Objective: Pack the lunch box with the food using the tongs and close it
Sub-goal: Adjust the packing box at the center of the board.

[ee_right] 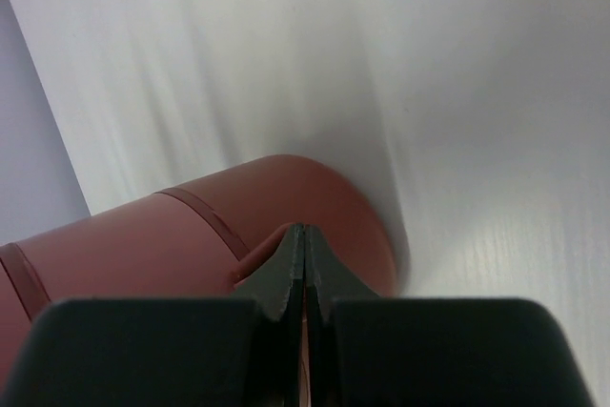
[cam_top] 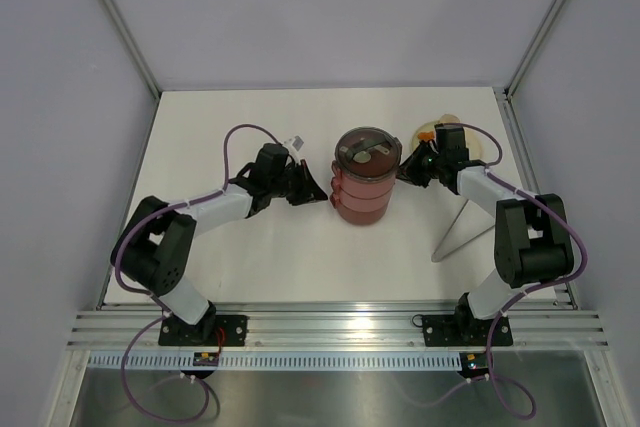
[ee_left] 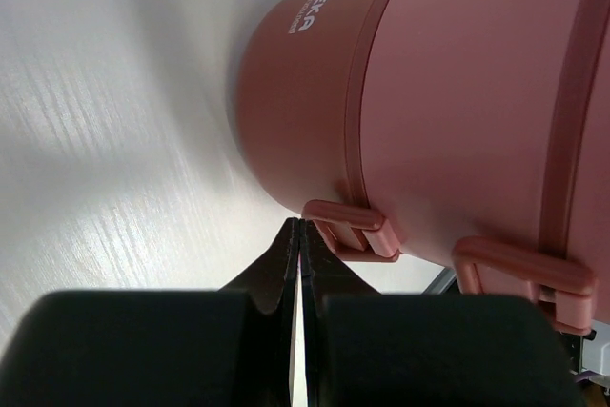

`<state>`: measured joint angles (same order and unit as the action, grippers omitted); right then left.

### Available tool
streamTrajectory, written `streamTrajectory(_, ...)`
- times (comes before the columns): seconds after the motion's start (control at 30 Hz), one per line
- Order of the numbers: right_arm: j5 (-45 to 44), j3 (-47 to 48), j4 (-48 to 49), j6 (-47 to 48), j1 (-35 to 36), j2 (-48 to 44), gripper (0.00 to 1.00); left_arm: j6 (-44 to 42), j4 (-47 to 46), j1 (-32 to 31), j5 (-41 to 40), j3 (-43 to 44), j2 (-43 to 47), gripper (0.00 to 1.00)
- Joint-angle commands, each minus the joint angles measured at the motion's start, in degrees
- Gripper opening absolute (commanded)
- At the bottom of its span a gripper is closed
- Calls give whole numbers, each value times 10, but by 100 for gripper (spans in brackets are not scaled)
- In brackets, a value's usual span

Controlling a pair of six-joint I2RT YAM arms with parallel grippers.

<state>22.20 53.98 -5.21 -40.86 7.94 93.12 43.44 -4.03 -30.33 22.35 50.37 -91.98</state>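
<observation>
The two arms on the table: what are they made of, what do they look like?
Each arm has chunky black joints joined by white tube-like links, with a thin purple cable looping alongside. The left tool and right tool end in two black, pointed fingers. Black bases bolt to a silver rail.
</observation>
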Motion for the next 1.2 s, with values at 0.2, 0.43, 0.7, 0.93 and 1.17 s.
streamTrajectory(0.2,42,-7,28,1,28,-7,0,3,-34,-1,28,29,-30,0)
streamTrajectory(0.43,36,-7,28,-4,45,0,0,7,-39,-9,38,40,-40,0)
streamTrajectory(0.7,29,-21,36,-26,51,-6,0,11,-43,-11,39,48,-45,0)
streamTrajectory(0.93,-50,-1,-47,-29,48,-15,0,-4,-18,-8,22,55,-37,0)
streamTrajectory(1.17,-209,51,-173,24,5,-69,27,-48,63,40,-27,50,29,0)
